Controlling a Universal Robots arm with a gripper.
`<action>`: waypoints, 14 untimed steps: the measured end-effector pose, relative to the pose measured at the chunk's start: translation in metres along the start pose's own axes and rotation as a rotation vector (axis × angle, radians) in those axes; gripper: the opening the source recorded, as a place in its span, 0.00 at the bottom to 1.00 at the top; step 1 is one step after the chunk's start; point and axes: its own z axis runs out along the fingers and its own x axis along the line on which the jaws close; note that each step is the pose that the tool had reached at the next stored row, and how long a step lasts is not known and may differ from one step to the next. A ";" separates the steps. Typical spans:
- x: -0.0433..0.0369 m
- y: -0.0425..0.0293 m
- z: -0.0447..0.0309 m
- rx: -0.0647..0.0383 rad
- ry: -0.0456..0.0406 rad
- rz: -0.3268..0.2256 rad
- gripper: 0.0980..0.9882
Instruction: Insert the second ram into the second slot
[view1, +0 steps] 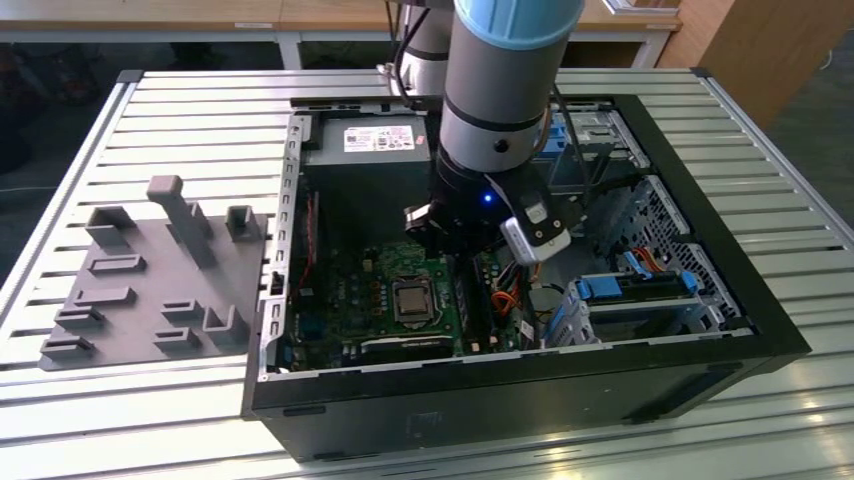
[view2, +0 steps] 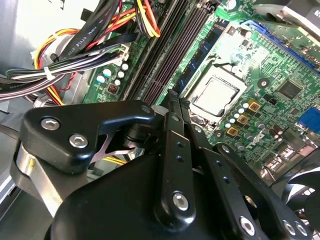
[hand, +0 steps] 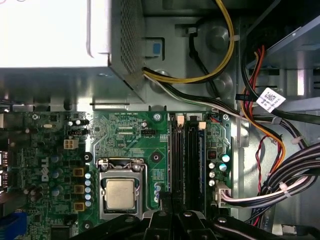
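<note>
Exterior view: one slatted metal table (view1: 160, 100) carried one open black computer case (view1: 467, 400) and, at the exterior view's left, one grey tray (view1: 147, 285) with one tall upright post and several low blocks. One robot arm (view1: 501, 90) reached straight down into the case. It stood between the single silver power supply (view1: 360, 150) and the drive bay (view1: 641, 290) at the exterior view's right, with the case walls closing it in all round.

One green circuit board (hand: 130, 135) lay flat on the case floor, seen in the first wrist view with one square processor (hand: 120, 194). Just beside the processor ran a bank of long dark memory slots (hand: 185, 160), side by side, their long axis pointing from the power supply toward the claw. Their exact number could not be counted. Two pale latches (hand: 180, 119) capped their far ends. Bundled cables (hand: 280, 180) lay near the slots' other side, with a narrow strip of board between, and open room lay above.

In the second wrist view the claw (view2: 174, 100) hung over the near end of the slots, its fingers (view2: 170, 145) drawn together with no gap visible. Whether the memory stick sat in a slot or between the fingers could not be told.
</note>
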 end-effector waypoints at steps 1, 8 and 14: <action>0.0000 0.0000 0.0003 0.000 -0.0001 0.000 0.02; -0.0003 -0.0028 0.0017 0.000 -0.0001 0.000 0.02; -0.0018 -0.0028 0.0018 -0.005 0.0000 -0.002 0.02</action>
